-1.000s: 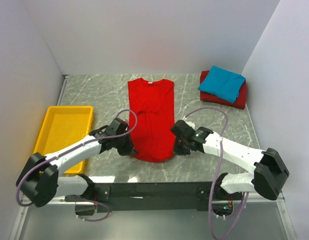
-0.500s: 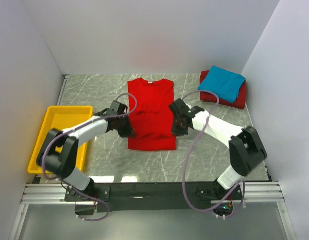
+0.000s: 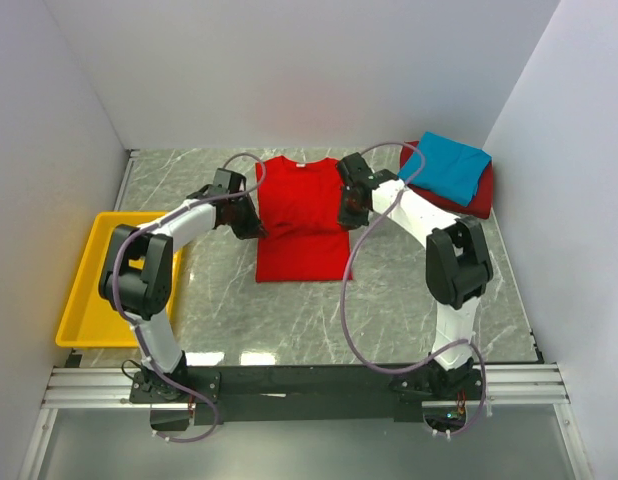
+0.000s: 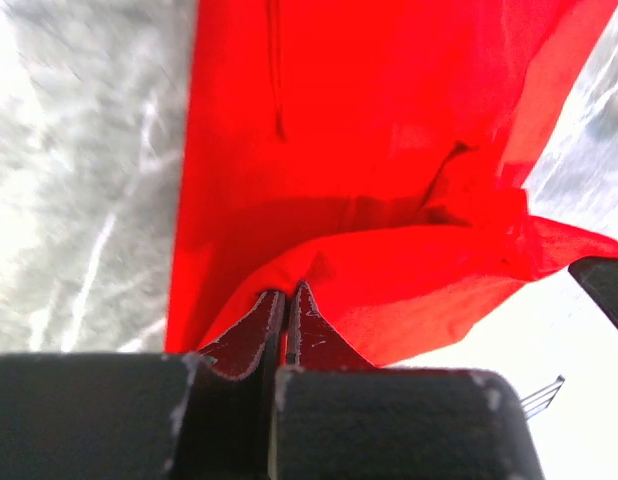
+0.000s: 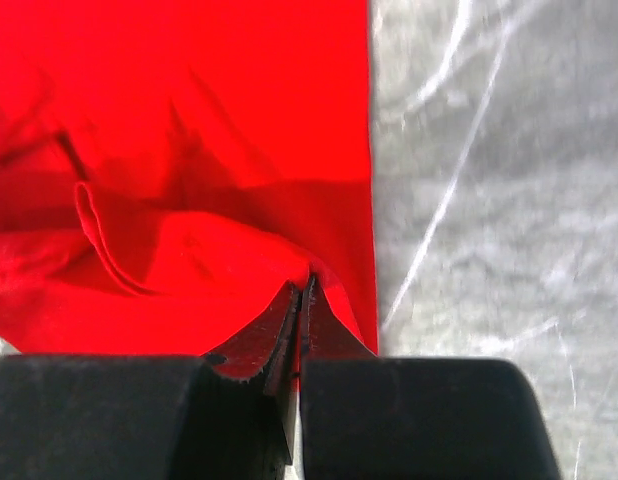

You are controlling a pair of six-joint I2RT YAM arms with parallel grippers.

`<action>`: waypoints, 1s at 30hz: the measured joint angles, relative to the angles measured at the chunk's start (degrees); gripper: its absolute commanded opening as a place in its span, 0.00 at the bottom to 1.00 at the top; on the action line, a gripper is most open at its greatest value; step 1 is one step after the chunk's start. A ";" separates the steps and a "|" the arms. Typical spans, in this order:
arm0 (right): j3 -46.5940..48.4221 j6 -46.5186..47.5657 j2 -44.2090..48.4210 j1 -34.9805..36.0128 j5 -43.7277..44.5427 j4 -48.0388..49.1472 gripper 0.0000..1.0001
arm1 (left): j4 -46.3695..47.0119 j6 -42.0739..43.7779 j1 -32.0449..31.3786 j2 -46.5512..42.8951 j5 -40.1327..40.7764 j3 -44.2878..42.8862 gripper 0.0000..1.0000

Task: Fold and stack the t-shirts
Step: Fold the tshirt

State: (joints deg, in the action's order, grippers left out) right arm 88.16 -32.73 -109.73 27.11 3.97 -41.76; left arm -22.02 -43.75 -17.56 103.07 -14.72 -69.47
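left gripper (image 4: 286, 300): jaws are seen pressed together on a raised fold at the left edge of the bright red t-shirt (image 4: 389, 150). the cloth is pinched at the fingertips and drapes away from them over the layer below.

right gripper (image 5: 301, 292): jaws are likewise seen closed, with a fold at the right edge of the same shirt caught between the tips. a loose roll of cloth is noted just to the left of the grip.

in the overhead view, the left gripper (image 3: 253, 224) and the right gripper (image 3: 347, 214) are found on opposite sides of the bright red t-shirt (image 3: 301, 240), both at about mid-length. the shirt is laid at the middle of the table (image 3: 419, 290), collar towards the far wall, with its near part flat on the surface.

the turquoise-blue shirt (image 3: 446, 167) is found folded on top of the darker red shirt (image 3: 479, 200), also folded, at the far right corner, well apart from the grippers.

a yellow tray (image 3: 89, 290) is recorded at the left edge of the table.
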 measured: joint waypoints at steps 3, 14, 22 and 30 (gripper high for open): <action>4.15 1.07 -3.30 -0.85 -0.79 -0.68 0.00 | 0.00 0.04 1.29 1.16 -0.37 -1.27 0.00; 10.99 2.97 -10.99 -2.43 -3.15 -4.20 0.00 | -0.79 0.24 3.91 8.33 -3.08 -6.54 0.00; 18.08 4.52 -13.60 -2.99 -4.72 -7.23 0.42 | -1.40 1.01 5.62 9.16 -3.37 -8.22 0.70; 15.56 5.40 -9.44 -3.15 -5.75 -6.05 0.51 | -1.44 2.64 5.86 5.64 -2.80 -8.35 0.69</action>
State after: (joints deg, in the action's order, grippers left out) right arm 103.72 -27.33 -119.17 23.97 -1.78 -47.81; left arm -23.46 -41.10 -11.70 108.71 -17.52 -77.82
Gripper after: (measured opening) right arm 0.507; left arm 0.698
